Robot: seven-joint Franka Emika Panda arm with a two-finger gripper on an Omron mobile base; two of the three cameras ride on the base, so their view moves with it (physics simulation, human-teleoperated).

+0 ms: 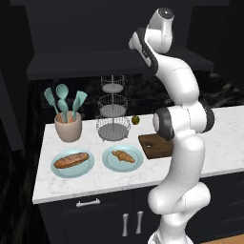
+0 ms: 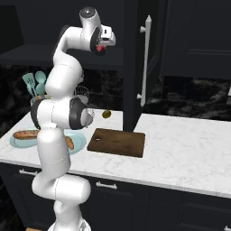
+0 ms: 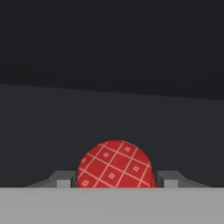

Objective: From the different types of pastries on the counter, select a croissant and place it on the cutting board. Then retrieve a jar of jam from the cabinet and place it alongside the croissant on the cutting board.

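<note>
My gripper [image 2: 101, 47] is raised into the black cabinet's [image 2: 27, 27] shelf recess. A small red jar of jam [image 2: 99, 48] shows at its tip. In the hand view the jar of jam [image 3: 116, 164], with its red checked lid, sits between the two fingertips of the gripper [image 3: 116, 180], and both press against its sides. The croissant [image 1: 123, 156] lies on a teal plate [image 1: 108, 162] on the white counter [image 1: 224, 138]. The longer loaf [image 1: 71, 160] rests on another teal plate to the left. The dark wooden cutting board [image 2: 117, 142] lies bare to the right of the plates.
A beige holder with teal utensils [image 1: 68, 126] and a tiered wire stand [image 1: 113, 109] are at the back of the counter. A small green fruit [image 1: 136, 119] sits beside the stand. A tall black cupboard with a silver handle [image 2: 145, 58] rises right of the board.
</note>
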